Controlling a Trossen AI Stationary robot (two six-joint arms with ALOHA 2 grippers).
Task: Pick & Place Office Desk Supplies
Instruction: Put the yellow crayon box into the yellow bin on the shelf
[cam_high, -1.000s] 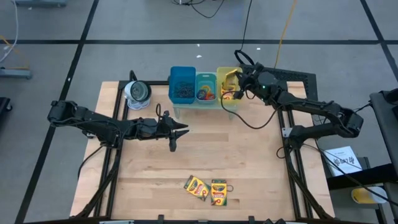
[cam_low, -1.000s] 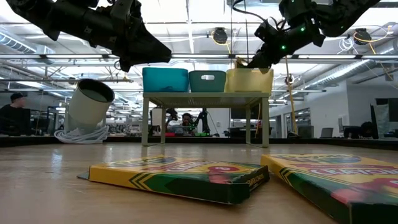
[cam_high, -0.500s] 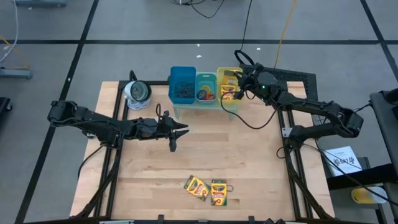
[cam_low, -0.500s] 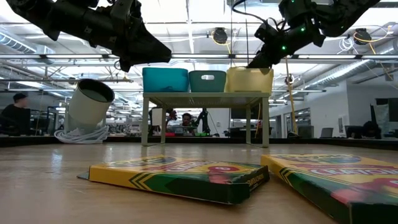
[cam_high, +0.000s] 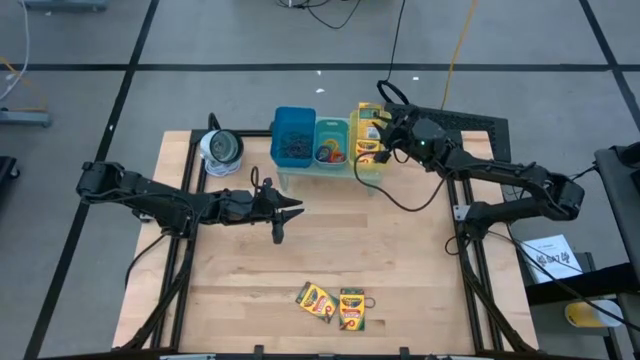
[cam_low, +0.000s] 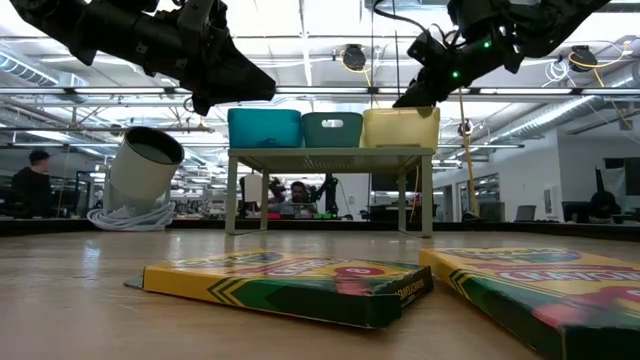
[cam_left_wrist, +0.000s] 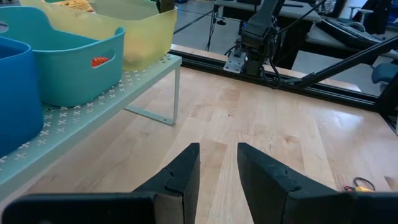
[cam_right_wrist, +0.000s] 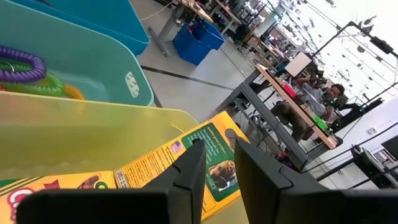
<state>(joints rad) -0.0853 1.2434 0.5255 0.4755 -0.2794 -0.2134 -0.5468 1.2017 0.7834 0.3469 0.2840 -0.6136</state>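
Note:
Two yellow-and-green crayon boxes (cam_high: 316, 300) (cam_high: 352, 309) lie flat near the table's near edge and show large in the low view (cam_low: 290, 285) (cam_low: 540, 280). More crayon boxes (cam_high: 368, 120) lie in the yellow bin (cam_high: 366, 172). My right gripper (cam_high: 384, 135) (cam_right_wrist: 219, 149) hovers open just over that bin, its fingers above one box (cam_right_wrist: 149, 168). Ring bands (cam_right_wrist: 22, 62) sit in the teal bin (cam_high: 331, 130). My left gripper (cam_high: 295, 208) (cam_left_wrist: 217, 149) is open above bare table, in front of the shelf.
The blue bin (cam_high: 293, 135), the teal bin and the yellow bin stand in a row on a low perforated shelf (cam_low: 330, 153) at the far side. A silvery-white roll (cam_high: 220, 148) lies left of it. A small wiry loop (cam_left_wrist: 360, 183) rests by the near crayon boxes.
The crayon box under my right gripper has shifted toward the yellow bin's far rim and settled lower. In the low view it no longer pokes above the bin's edge. My right gripper stays over the bin.

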